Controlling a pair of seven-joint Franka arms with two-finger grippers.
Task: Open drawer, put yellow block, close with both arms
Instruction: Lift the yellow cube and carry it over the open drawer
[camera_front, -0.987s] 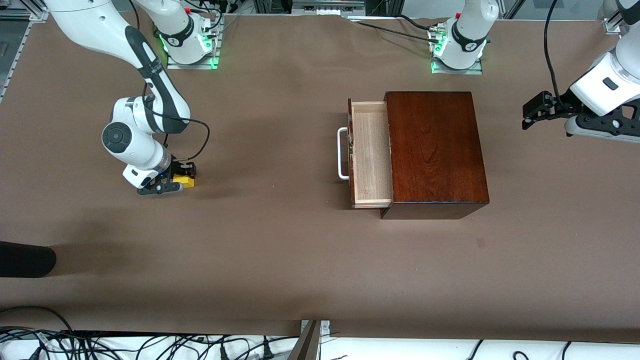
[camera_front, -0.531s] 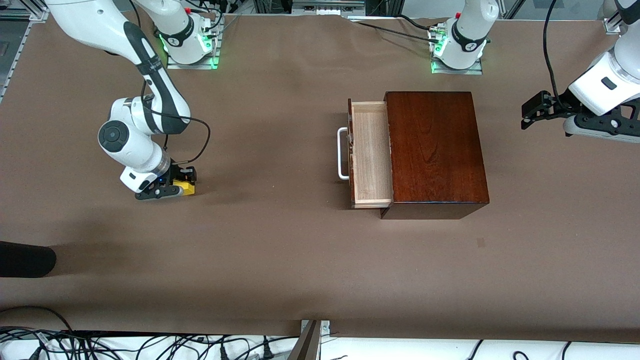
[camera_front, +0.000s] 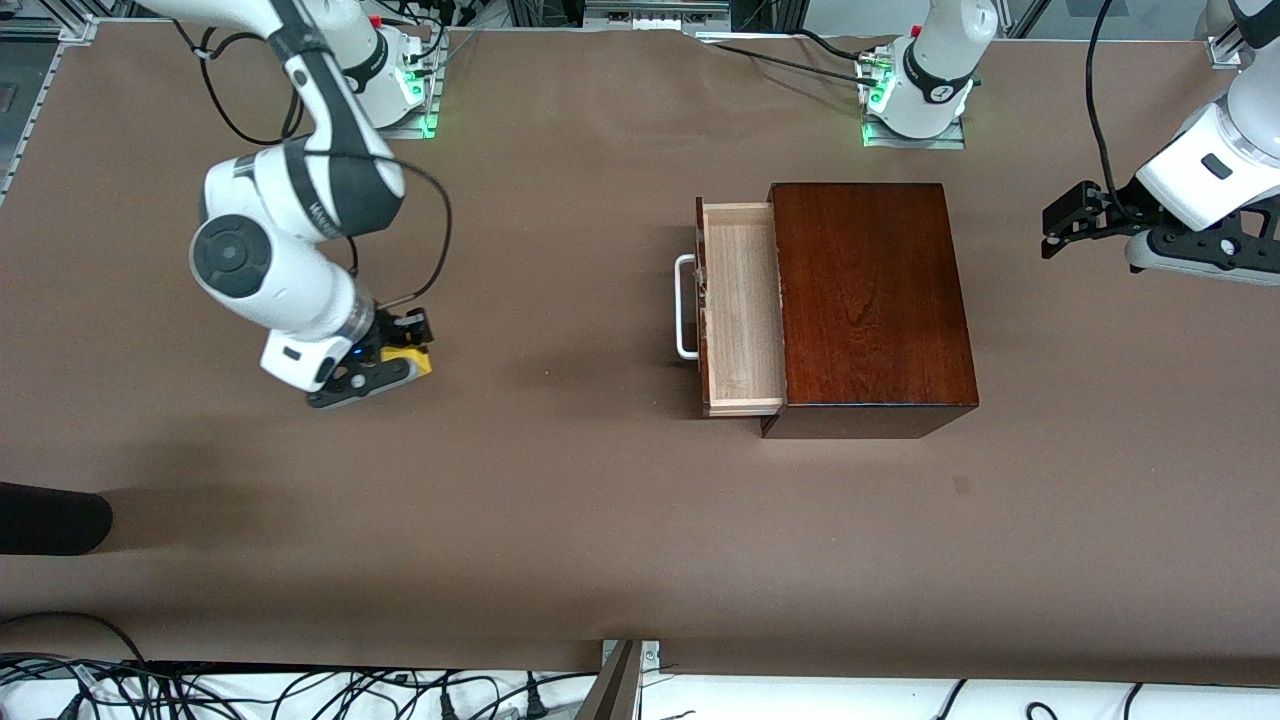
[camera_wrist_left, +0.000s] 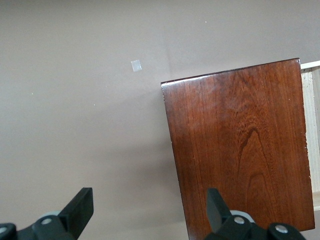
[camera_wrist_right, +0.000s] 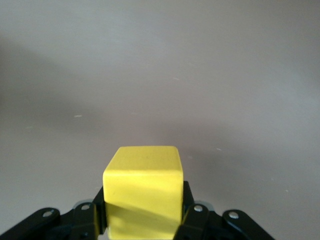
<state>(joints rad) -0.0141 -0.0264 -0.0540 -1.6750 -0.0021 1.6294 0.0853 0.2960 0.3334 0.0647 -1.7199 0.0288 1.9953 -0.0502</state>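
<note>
My right gripper (camera_front: 400, 352) is shut on the yellow block (camera_front: 412, 359) and holds it above the bare table toward the right arm's end. In the right wrist view the block (camera_wrist_right: 143, 189) sits clamped between the black fingers (camera_wrist_right: 189, 210). The drawer (camera_front: 741, 308) stands pulled out of the dark mahogany box (camera_front: 870, 300), its pale wood tray empty, its white handle (camera_front: 685, 306) facing the right arm's end. My left gripper (camera_front: 1062, 222) is open and empty, waiting in the air past the box at the left arm's end. The left wrist view shows the box top (camera_wrist_left: 240, 145).
A dark object (camera_front: 50, 517) lies at the table's edge at the right arm's end, nearer the camera. A small pale mark (camera_front: 961, 485) sits on the brown table (camera_front: 560, 500) nearer the camera than the box. Cables run along the front edge.
My right gripper has risen off the table with the yellow block and shifted toward the drawer. The left arm has stayed nearly still.
</note>
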